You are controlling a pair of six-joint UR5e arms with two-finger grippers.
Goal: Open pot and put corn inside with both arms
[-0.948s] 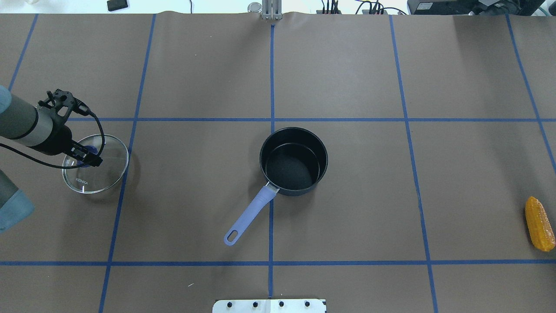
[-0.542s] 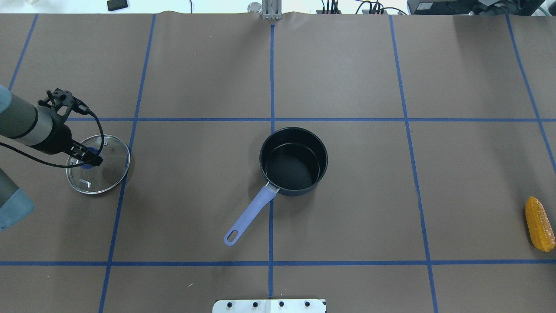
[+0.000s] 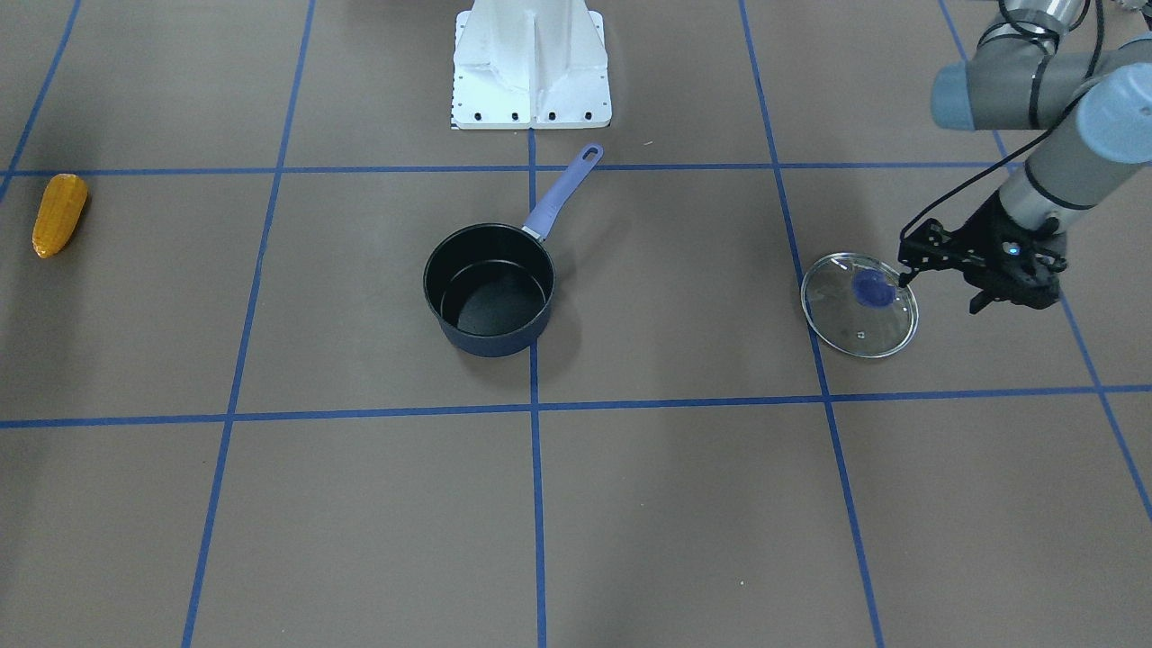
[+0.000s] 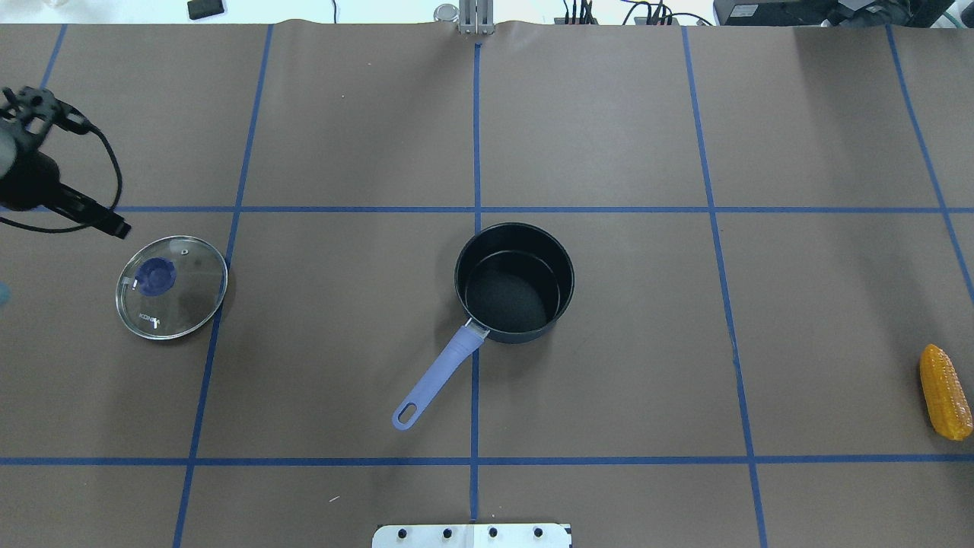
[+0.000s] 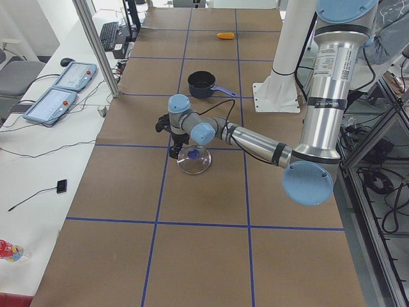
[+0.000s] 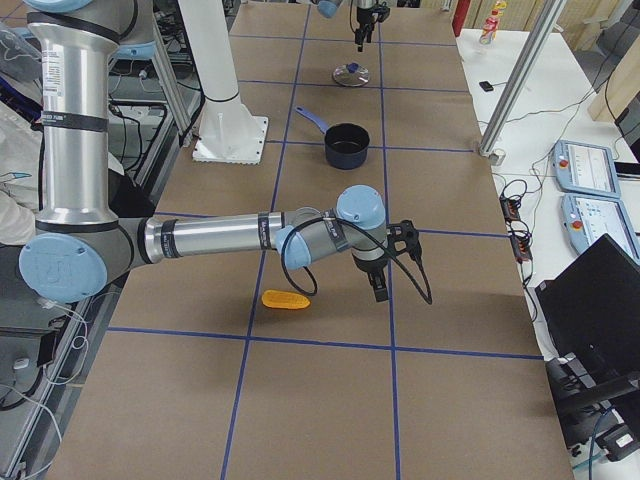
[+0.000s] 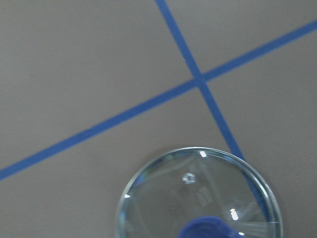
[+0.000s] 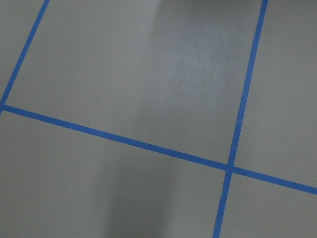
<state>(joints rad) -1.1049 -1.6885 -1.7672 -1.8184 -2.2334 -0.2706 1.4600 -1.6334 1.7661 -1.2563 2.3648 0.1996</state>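
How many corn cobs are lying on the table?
1: the corn lies at the robot's far right on the table, away from the pot. Nothing here could hide another.

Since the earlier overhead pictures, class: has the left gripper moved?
Yes. The left gripper has come off the glass lid, toward the view's upper left, farther from the pot.

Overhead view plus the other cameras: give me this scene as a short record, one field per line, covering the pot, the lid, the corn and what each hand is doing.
pot: uncovered, empty, upright mid-table, handle toward the robot
lid: flat on the table at the robot's left, knob up, apart from the pot
corn: lying on the table at the robot's far right
left hand: beside the lid, off it, empty, looks open
right hand: near the corn, not touching; open or shut cannot be told
task state: pot open, corn not yet picked up
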